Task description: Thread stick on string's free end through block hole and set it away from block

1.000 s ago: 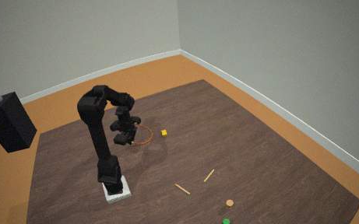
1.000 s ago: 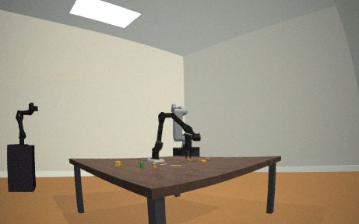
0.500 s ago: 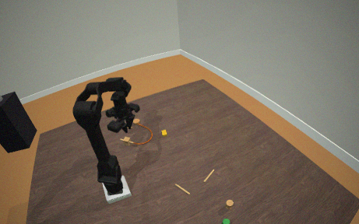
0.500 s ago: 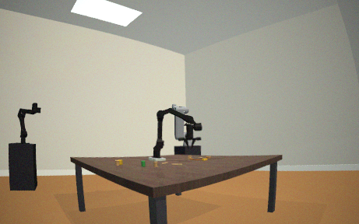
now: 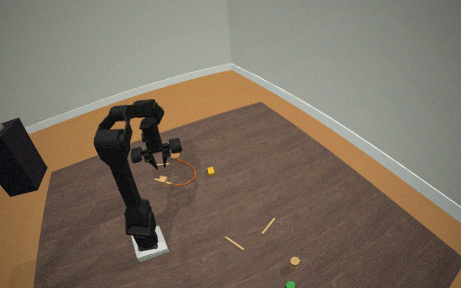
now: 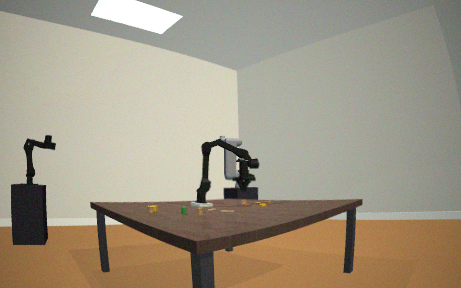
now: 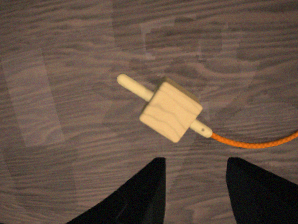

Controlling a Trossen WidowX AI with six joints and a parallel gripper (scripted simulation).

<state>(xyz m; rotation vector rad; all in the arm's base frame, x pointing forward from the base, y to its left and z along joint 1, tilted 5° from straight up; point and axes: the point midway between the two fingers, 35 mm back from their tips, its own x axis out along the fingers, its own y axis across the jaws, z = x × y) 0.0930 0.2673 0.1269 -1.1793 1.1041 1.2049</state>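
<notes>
The wooden block lies on the table. The thin stick passes through its hole: one end pokes out at the upper left and the other at the lower right, where the orange string is tied on. The string curves round to the round wooden button. My gripper hangs above the table just beside the block. Its fingers stand apart with only bare table between them, and they touch neither stick nor block.
A small yellow cube lies right of the string loop. Two loose sticks lie nearer the table's front. A tan disc and a green piece sit near the front edge. The arm's base stands at the left.
</notes>
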